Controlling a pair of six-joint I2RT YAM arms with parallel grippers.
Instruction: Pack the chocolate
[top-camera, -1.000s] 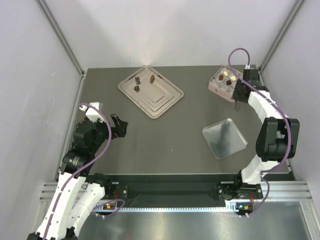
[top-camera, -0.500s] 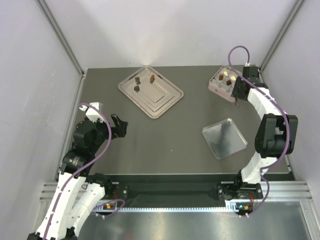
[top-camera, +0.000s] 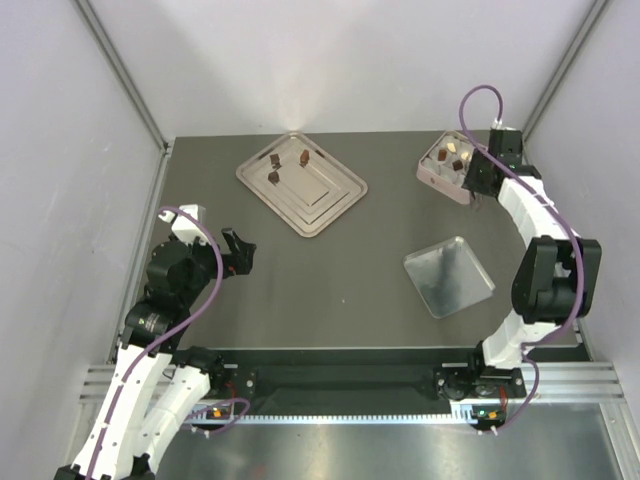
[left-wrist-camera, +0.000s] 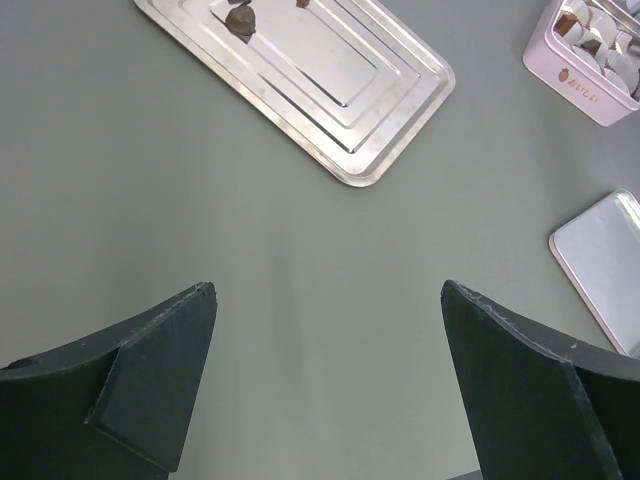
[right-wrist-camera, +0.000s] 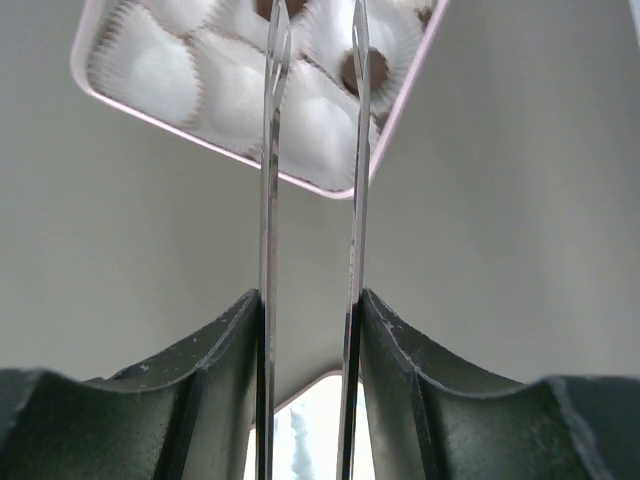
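Three dark chocolate pieces (top-camera: 274, 158) lie on the silver tray (top-camera: 330, 205) at the back left; two pieces show in the left wrist view. More chocolate (top-camera: 441, 154) sits in the white cups of the pink box (top-camera: 428, 176). My right gripper (top-camera: 469, 184) hangs over the box's near right corner. Its two thin metal blades (right-wrist-camera: 270, 150) stand a little apart with nothing between them, above the cups and one brown piece (right-wrist-camera: 375, 70). My left gripper (top-camera: 237, 250) is wide open over bare table (left-wrist-camera: 325, 290), far from the tray.
A flat silver lid (top-camera: 448, 275) lies in front of the right arm, also seen as the lid (left-wrist-camera: 610, 260) from the left wrist. The pink box (left-wrist-camera: 585, 85) stands near the right wall. White walls close in the table on three sides.
My right gripper has moved a little away from the near edge, further over the pink box, and its blades have parted slightly. The left arm has not moved.
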